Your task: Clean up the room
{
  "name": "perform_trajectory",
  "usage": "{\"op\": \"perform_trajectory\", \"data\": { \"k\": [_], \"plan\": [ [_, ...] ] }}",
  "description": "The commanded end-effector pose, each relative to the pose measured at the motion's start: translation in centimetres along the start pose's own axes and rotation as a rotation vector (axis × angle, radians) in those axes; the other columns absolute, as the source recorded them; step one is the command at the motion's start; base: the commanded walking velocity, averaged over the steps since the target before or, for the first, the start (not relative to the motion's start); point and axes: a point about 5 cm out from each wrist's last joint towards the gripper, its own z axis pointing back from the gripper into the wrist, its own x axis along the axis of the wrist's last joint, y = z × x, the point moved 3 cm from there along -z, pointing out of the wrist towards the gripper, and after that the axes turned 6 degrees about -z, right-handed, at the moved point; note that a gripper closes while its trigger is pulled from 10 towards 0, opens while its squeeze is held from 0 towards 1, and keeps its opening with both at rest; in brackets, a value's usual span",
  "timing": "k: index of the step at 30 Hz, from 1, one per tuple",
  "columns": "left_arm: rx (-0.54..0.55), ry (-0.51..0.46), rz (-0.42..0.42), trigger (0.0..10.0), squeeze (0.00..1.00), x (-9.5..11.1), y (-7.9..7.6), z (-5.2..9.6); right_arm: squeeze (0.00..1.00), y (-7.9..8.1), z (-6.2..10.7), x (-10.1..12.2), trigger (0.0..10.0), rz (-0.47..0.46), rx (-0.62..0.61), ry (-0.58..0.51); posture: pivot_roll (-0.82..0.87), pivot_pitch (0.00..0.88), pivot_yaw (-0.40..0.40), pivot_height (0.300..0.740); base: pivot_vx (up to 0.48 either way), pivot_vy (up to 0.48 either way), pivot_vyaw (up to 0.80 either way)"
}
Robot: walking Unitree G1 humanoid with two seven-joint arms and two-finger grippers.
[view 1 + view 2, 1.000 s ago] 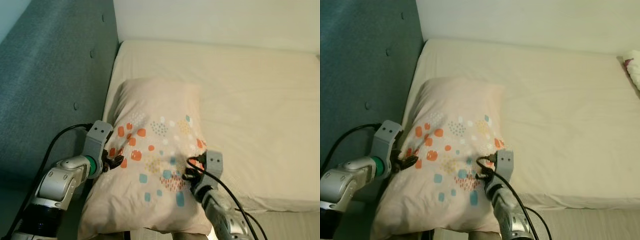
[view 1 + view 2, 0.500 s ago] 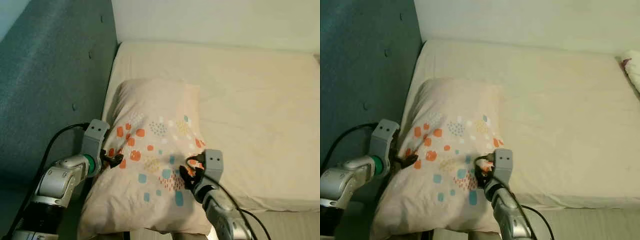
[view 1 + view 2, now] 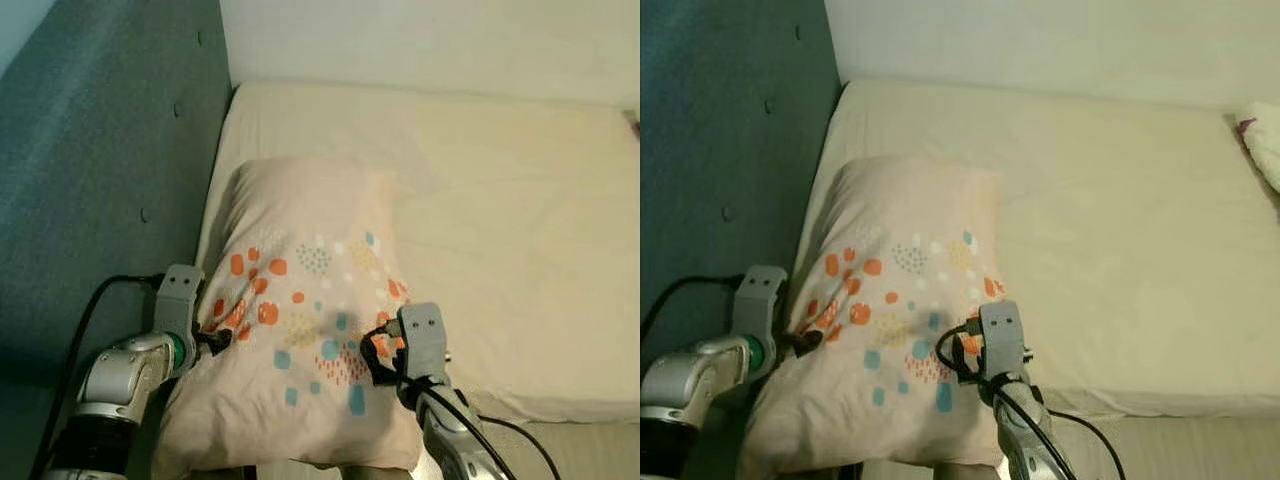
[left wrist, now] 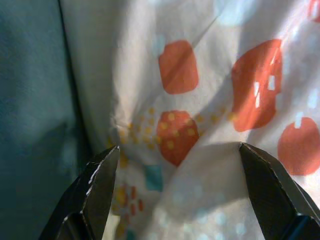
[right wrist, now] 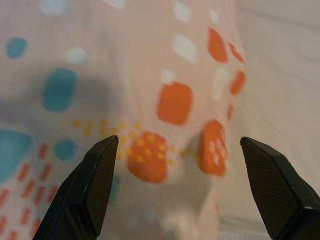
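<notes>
Left pincer [image 3: 218,338] sits right at the pillow's [image 3: 300,310] headboard-side edge, fingers spread wide with nothing between them, and from its wrist you can see those two black fingers [image 4: 95,187] framing wrinkled fabric with orange blotches, the teal headboard [image 3: 100,180] just beside. Over on the other side, the right pincer [image 3: 378,350] is up against the pillow's opposite edge, low down near the front corner, and it's released too, fingers [image 5: 97,182] parted well apart over the orange and teal print, gripping nothing. Whether either set of tips is actually pressing the cloth, I can't tell. So the pillow lies between the two pincers, a pale peach one, plump, scattered with orange, teal and white spots over its nearer half. It's lying lengthwise on the bed [image 3: 500,220], at the left side, its long edge running along the headboard and its near end reaching the front edge of the mattress, even hanging over a touch. Black cables loop off both silver arms. Out from there, the cream sheet stretches bare toward the far wall [image 3: 430,40], lightly creased. Away at the bed's far right edge, a bit of white cloth [image 3: 1262,140] with a dark red mark pokes in, too little of it to say what it is.
</notes>
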Motion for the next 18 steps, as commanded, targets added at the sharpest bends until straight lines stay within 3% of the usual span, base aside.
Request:
{"op": "perform_trajectory", "data": {
  "k": [1,9,15,18],
  "plan": [
    [0.012,0.069,0.048,10.0,0.0,-2.0,0.0,-0.6,0.0,-0.5,0.3,-1.2,10.0,-0.062,-0.011,0.032,-0.06,0.178,-0.041,0.74,0.0,0.0,0.0],
    [-0.01,0.107,0.046,10.0,0.0,-3.5,-1.1,-1.2,0.0,-0.5,-0.8,-0.8,10.0,-0.082,-0.011,0.015,-0.06,0.168,-0.048,0.74,0.0,0.0,0.0],
    [0.013,0.128,0.037,10.0,0.0,-4.4,-0.9,-1.5,0.0,0.1,-1.4,-1.2,10.0,-0.146,0.019,0.031,-0.05,0.164,-0.044,0.74,0.0,0.0,0.0],
    [0.008,0.14,0.053,10.0,0.0,-4.8,-0.9,-1.6,0.0,0.2,-1.5,-2.8,10.0,-0.239,0.018,0.105,-0.05,0.162,-0.042,0.74,0.0,0.0,0.0]
  ]
}}
